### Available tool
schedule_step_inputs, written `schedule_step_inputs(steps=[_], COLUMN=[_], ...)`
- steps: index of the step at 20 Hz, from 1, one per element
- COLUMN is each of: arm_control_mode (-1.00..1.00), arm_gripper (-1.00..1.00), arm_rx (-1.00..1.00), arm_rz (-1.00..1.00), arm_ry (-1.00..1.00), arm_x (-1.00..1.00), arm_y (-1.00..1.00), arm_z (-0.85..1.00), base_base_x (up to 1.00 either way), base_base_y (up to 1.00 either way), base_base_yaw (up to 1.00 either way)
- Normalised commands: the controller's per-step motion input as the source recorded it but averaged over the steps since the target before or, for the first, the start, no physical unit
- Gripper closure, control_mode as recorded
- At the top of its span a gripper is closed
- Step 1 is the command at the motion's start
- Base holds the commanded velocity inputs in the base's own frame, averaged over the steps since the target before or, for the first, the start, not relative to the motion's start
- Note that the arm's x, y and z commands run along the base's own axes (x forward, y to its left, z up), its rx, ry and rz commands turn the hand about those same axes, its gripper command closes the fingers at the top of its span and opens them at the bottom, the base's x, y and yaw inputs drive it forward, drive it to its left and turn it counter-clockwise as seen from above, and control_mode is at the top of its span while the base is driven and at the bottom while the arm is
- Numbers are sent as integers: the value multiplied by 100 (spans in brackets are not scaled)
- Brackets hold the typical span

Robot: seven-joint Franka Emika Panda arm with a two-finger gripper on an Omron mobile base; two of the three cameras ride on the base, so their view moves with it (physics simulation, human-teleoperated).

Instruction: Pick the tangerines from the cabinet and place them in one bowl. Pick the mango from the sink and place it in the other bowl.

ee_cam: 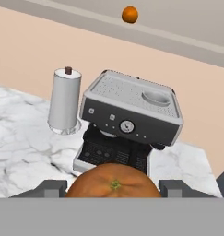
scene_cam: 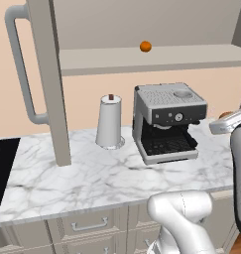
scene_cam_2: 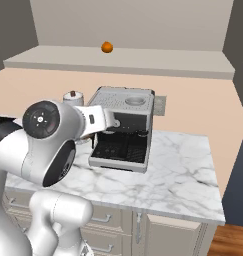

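Hand (ee_cam: 114, 188) grips a tangerine (ee_cam: 114, 180), its lower half hidden.

Tangerine (scene_cam: 145, 46) on cabinet shelf (scene_cam: 156, 58)

White arm reaches up from base, elbow bent high, forearm stretched forward well above countertop. Gripper (ee_cam: 114, 188) level, looking ahead. Dark fingertips (ee_cam: 51, 188) stand either side of tangerine (ee_cam: 114, 183), pressed against it, fruit clamped between them.

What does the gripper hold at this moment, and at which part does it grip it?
The gripper holds one tangerine, clamped between its two fingertips at the fruit's opposite sides.
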Motion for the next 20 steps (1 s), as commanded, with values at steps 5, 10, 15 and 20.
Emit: schedule_step_inputs(steps=[5, 10, 15, 20], arm_control_mode=[-100, 100, 100, 100], arm_gripper=[100, 100, 100, 100], arm_rx=[-2, 0, 0, 0], arm_rz=[0, 0, 0, 0], arm_ry=[0, 0, 0, 0], arm_x=[-2, 0, 0, 0], arm_y=[18, 2, 0, 0], arm_z=[-10, 0, 0, 0], base_base_x=[0, 2, -6, -40], base_base_y=[0, 1, 1, 0], base_base_yaw=[0, 0, 1, 5])
